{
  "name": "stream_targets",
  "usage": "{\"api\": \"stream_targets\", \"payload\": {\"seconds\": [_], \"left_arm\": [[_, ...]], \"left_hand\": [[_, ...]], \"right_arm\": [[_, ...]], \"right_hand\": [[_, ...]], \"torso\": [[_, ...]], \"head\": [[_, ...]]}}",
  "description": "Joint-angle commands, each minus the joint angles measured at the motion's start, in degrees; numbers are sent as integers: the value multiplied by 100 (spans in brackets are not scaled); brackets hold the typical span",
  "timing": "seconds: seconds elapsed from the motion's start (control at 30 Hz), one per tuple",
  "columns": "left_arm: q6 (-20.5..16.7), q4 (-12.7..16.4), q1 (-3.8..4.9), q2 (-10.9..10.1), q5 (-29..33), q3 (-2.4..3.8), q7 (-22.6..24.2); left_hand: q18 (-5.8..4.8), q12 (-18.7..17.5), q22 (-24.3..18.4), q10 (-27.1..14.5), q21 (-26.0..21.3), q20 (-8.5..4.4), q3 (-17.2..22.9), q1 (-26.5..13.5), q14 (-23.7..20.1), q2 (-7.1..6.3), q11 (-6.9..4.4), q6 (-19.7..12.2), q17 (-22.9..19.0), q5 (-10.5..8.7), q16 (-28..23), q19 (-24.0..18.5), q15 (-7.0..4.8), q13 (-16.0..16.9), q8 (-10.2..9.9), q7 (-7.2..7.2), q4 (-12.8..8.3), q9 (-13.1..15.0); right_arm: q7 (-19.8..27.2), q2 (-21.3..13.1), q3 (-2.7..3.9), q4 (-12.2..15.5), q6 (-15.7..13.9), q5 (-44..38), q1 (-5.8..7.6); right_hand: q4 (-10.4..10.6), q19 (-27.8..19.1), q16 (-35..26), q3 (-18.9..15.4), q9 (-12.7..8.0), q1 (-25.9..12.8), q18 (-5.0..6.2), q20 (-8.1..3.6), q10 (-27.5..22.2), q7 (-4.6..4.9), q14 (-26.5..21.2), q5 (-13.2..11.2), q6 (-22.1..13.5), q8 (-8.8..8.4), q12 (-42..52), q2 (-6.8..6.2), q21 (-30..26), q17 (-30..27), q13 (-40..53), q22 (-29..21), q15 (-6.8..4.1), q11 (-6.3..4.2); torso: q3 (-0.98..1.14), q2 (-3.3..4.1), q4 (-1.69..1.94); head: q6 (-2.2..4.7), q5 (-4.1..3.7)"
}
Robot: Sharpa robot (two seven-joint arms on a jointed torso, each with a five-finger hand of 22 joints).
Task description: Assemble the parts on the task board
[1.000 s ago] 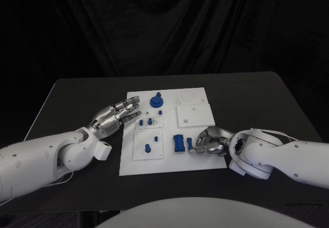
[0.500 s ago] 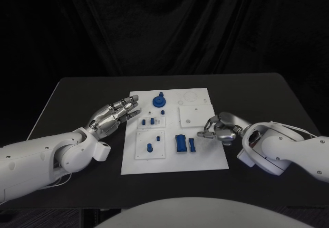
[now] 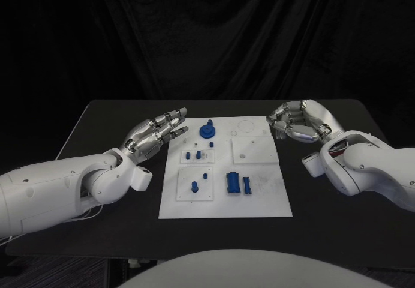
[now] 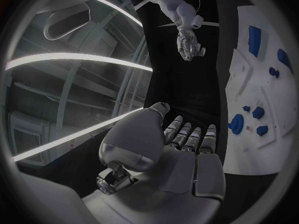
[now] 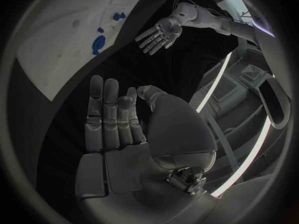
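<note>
The white task board [image 3: 261, 199] lies mid-table. On it a round blue part [image 3: 207, 129] stands at the far end, small blue pegs [image 3: 197, 155] sit in a plate behind a near plate with more blue pieces [image 3: 199, 183], and a blue block [image 3: 232, 182] lies beside a slim blue piece [image 3: 246, 185]. My left hand [image 3: 158, 135] hovers palm sideways by the board's far left edge, fingers spread, holding nothing. My right hand [image 3: 298, 120] is raised off the board's far right corner, fingers loosely extended and empty. The right wrist view shows its bare palm [image 5: 118, 129]; the left wrist view shows the left palm [image 4: 181, 154].
Black table [image 3: 113, 114] surrounds the board, with bare room on both sides and at the near edge. In the left wrist view the board [image 4: 249, 149] lies beside the palm and the right hand [image 4: 189, 42] is beyond. The right wrist view shows the left hand [image 5: 159, 35] across the board [image 5: 62, 45].
My right hand has lifted from beside the blue block at the board's near right and moved to the far right corner, fingers uncurling. The left hand has barely moved. The camera shifted slightly.
</note>
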Motion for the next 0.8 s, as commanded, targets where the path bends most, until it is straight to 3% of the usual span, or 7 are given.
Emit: {"api": "stream_targets", "payload": {"seconds": [0.03, 0.2, 0.3, 0.33, 0.5, 0.6, 0.8], "left_arm": [[-38, -58, 23, 99, -5, 6, 335], [-23, -126, 13, 244, -6, 5, 482], [-74, -240, -1, 362, -6, 5, 632], [-99, -290, -7, 411, -6, 5, 687], [-204, -430, -40, 569, -6, 5, 883], [-242, -472, -79, 624, -6, 5, 960], [-230, -683, -223, 776, -6, 5, 1063]], "left_hand": [[110, -5, -7, -3, -14, -23, 36, -23, -2, -41, -29, -5, -8, 21, -21, -1, -30, -3, 23, 10, 12, 2], [110, 20, -5, 9, -13, -14, 77, 0, -2, -47, -28, 42, -8, 28, -21, 1, -19, 3, 36, 52, -18, 8], [117, 77, -6, 58, -13, -11, 115, 12, 8, -58, -41, 146, -4, 32, -15, 2, -27, 14, 69, 105, -31, 22], [117, 77, -6, 58, -13, -11, 115, 12, 8, -58, -41, 146, -4, 32, -15, 2, -27, 14, 69, 105, -31, 22], [135, 42, -26, 29, -26, -78, 137, -17, -2, -83, -112, 120, -8, 26, -21, -17, -113, 4, 56, 32, 10, 12], [152, -5, -38, -18, -34, -134, 138, -38, -2, -119, -202, 3, -8, 22, -21, -28, -186, -4, 12, -75, 53, -6], [154, -104, -53, -110, -43, -171, 165, -29, -2, -137, -317, -177, -8, 26, -21, -40, -222, -22, -58, -212, 86, -26]], "right_arm": [[1740, 41, -2, -171, 410, 1394, -141], [2398, 116, -3, -347, 929, 1732, -356], [2596, 155, -3, -450, 1160, 1888, -454], [2640, 163, -3, -489, 1231, 1945, -495], [2701, 211, -4, -702, 1489, 2079, -661], [2690, 273, -4, -859, 1580, 2111, -742], [2653, 393, -4, -1152, 1692, 2139, -918]], "right_hand": [[52, -423, -315, 93, -70, 162, -111, 173, -833, 145, -614, -25, -66, -1, -637, 28, -387, -180, -627, -210, 213, 174], [225, -1424, -1483, 39, -465, 362, -210, 680, -1773, 595, -1932, -133, -534, -203, -1649, 63, -1443, -912, -1674, -1052, 826, 756], [348, -1935, -1927, -47, -804, 408, -213, 899, -2126, 667, -2366, -200, -778, -424, -2044, 95, -1503, -1272, -2165, -1531, 1058, 923], [399, -2463, -2223, -117, -1045, 431, -288, 1040, -2527, 697, -2764, -236, -998, -649, -2317, 68, -1468, -1487, -2429, -1832, 1252, 1140], [555, -4879, -2866, -499, -1944, 533, -529, 1173, -3842, 682, -4050, -493, -1748, -1337, -2865, 31, -1666, -2073, -3211, -4630, 1389, 1191], [569, -5153, -3607, -834, -2384, 555, -582, 1178, -4509, 124, -5040, -826, -2407, -1644, -3023, 36, -1690, -2505, -3595, -5095, 1455, 1235], [403, -5268, -4063, -1201, -3081, 762, -600, 1193, -4998, -365, -5461, -1208, -3234, -2081, -3869, 101, -1697, -2810, -4535, -5311, 1419, 804]], "torso": [[24, -205, -18], [29, -390, -35], [36, -447, -56], [36, -453, -60], [35, -536, -111], [21, -597, -128], [41, -693, -173]], "head": [[-1, -3], [-1, 4], [-1, 36], [-1, 44], [-1, 74], [-1, 71], [-1, 111]]}}
